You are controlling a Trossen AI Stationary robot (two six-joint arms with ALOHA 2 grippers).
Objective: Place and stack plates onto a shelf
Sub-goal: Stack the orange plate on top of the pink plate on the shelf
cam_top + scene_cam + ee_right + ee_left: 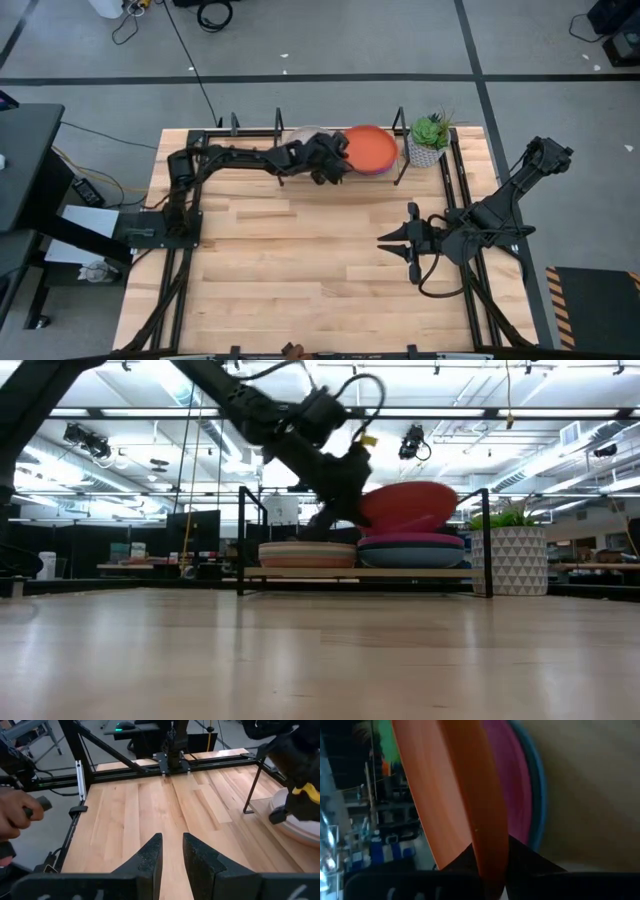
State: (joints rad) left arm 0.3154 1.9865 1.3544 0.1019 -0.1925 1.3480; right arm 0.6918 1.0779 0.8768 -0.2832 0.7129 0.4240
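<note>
Orange plate (455, 795) clenched by left gripper (487, 865), tilted over magenta plate (410, 540) on shelf (350, 572), frame centre | right gripper (171, 852) idle, slightly parted | risk: tilted release slides plate off stack.

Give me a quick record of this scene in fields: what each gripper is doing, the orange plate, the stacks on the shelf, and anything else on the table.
left gripper: shut on the orange plate's rim, at the shelf
right gripper: open, empty, above bare table on the right
orange plate: tilted, over the right stack
right stack: magenta plate on blue
left stack: several plates, cream on top
shelf: far edge of table
plant pot: right of shelf
</note>
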